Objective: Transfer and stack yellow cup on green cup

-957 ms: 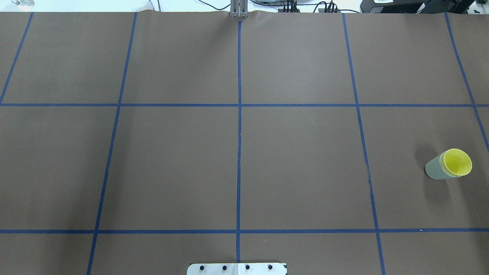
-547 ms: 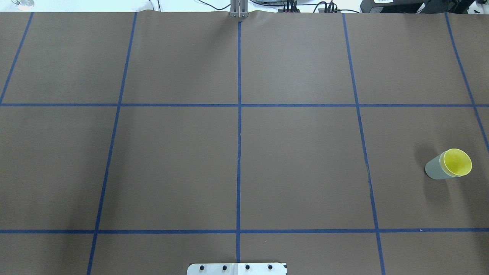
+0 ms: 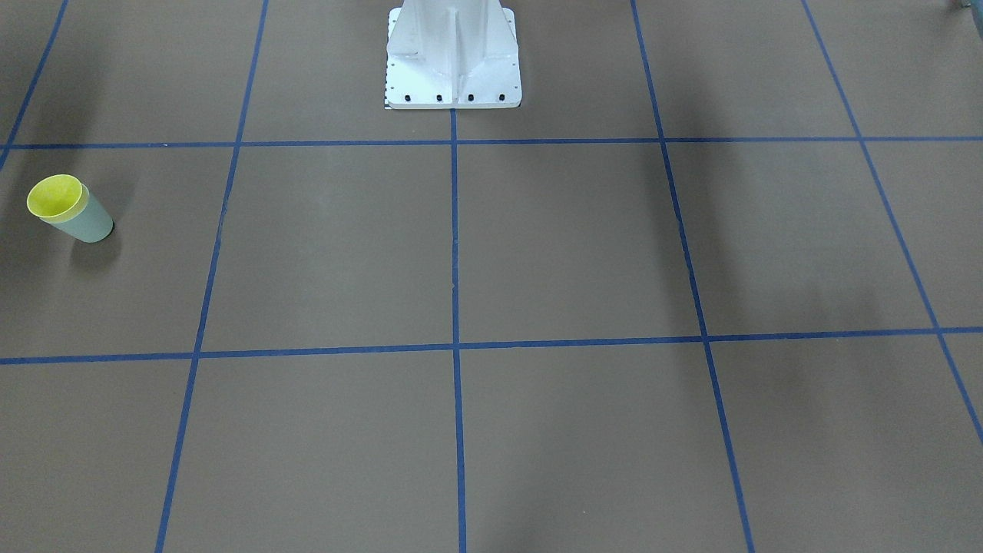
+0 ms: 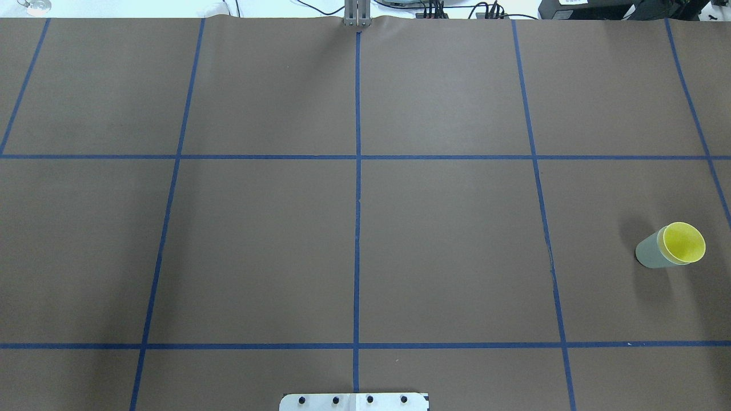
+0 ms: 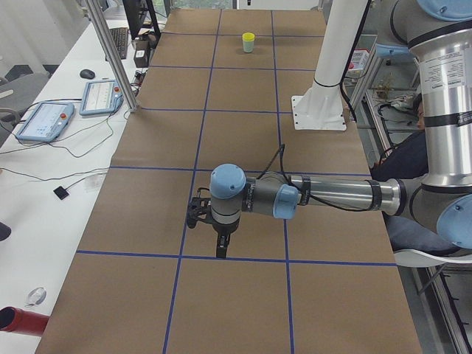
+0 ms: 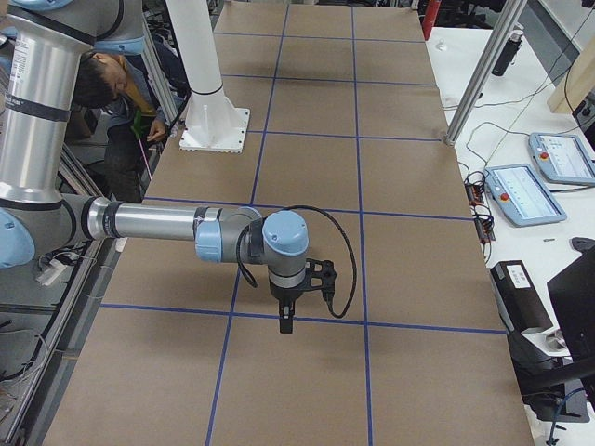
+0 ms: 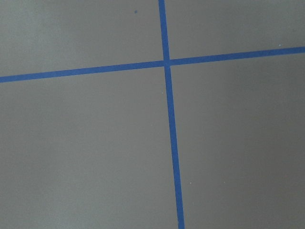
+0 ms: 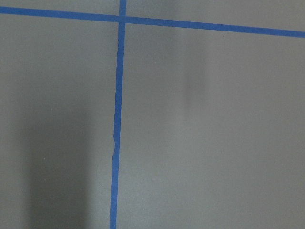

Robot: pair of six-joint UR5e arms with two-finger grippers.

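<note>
The yellow cup (image 4: 684, 242) sits nested inside the green cup (image 4: 648, 254), upright at the right side of the table. The pair also shows in the front-facing view, yellow cup (image 3: 54, 197) in green cup (image 3: 91, 223), and far off in the exterior left view (image 5: 249, 42). No gripper is near them. My left gripper (image 5: 220, 251) points down over the table in the exterior left view; I cannot tell if it is open. My right gripper (image 6: 284, 323) points down in the exterior right view; I cannot tell its state. Both wrist views show only brown table and blue tape.
The white robot pedestal (image 3: 453, 54) stands at the table's near middle edge (image 4: 354, 401). Blue tape lines (image 4: 357, 171) divide the brown table. A person (image 6: 102, 88) sits beside the robot. Teach pendants (image 6: 522, 190) lie on the side bench.
</note>
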